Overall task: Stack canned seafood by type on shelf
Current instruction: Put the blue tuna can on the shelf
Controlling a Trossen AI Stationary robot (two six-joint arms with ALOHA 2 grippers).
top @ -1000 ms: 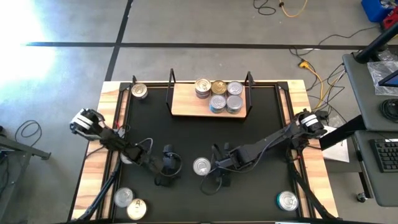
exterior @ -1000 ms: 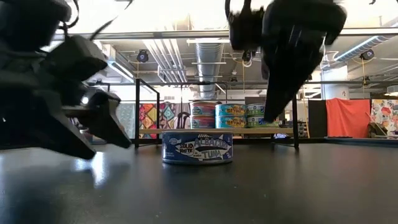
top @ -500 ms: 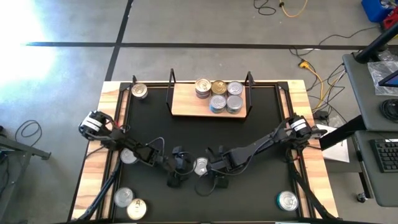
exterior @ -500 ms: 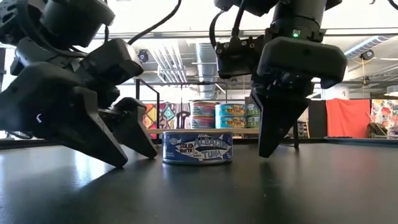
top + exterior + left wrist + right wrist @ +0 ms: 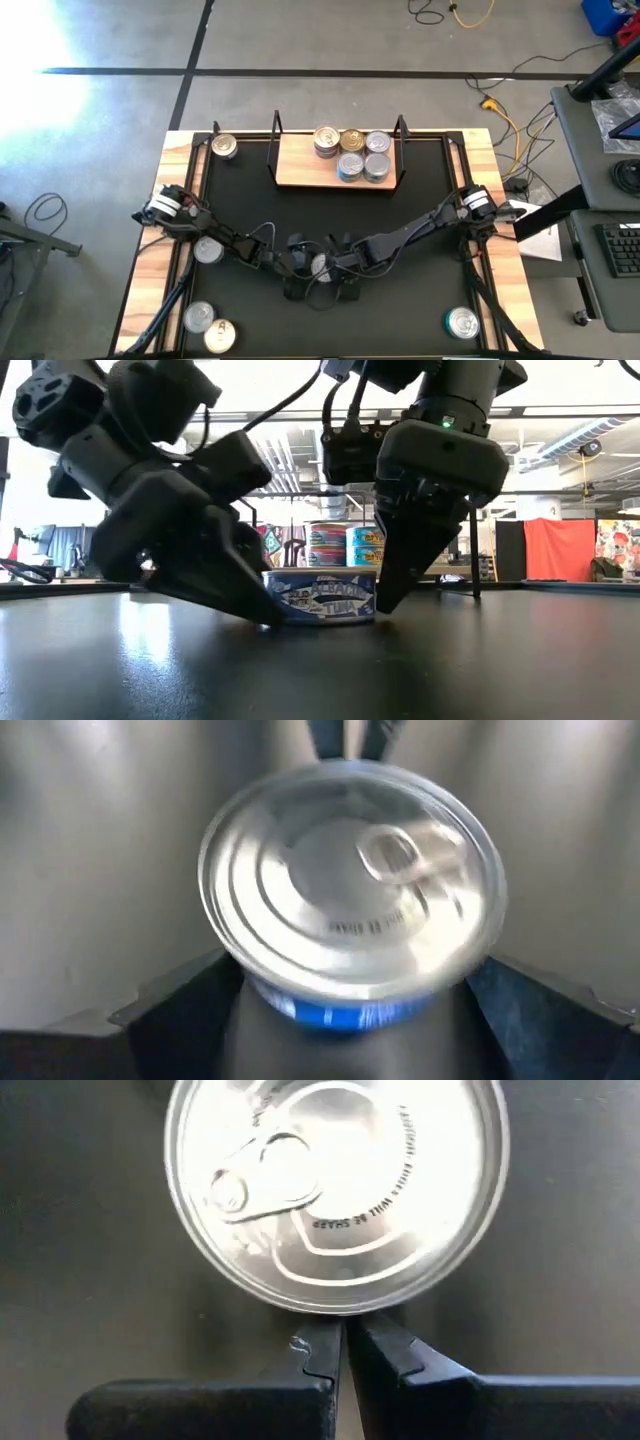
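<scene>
Now both your arms have closed in on the same blue-labelled tuna tin (image 5: 322, 266), which sits on the black worktop (image 5: 420, 200) well in front of the shelf (image 5: 310, 168). A second ago the left gripper (image 5: 297, 268) stood well off to the tin's left and the right gripper (image 5: 342, 272) hovered just to its right; half a second ago they had halved that gap, and now they crowd it from both sides.

In the low view the left gripper (image 5: 215, 570) leans down against the tin (image 5: 320, 598) on one side and the right gripper (image 5: 405, 550) stands against it on the other. Your left wrist view shows the tin (image 5: 352, 895) lying between that arm's spread fingers (image 5: 165, 1010), so the left is open around it, not yet clamped. Your right wrist view shows that arm's fingers (image 5: 320, 1355) pressed together, tips at the tin's (image 5: 335, 1190) rim, so the right is closed and holds nothing.

The tin itself has not shifted from its spot relative to the shelf. My reading: the right steadies or nudges it while the left takes it. The shelf already carries five tins (image 5: 351, 152) at its right end; five more lie scattered around the worktop's edges, so plenty remains.
</scene>
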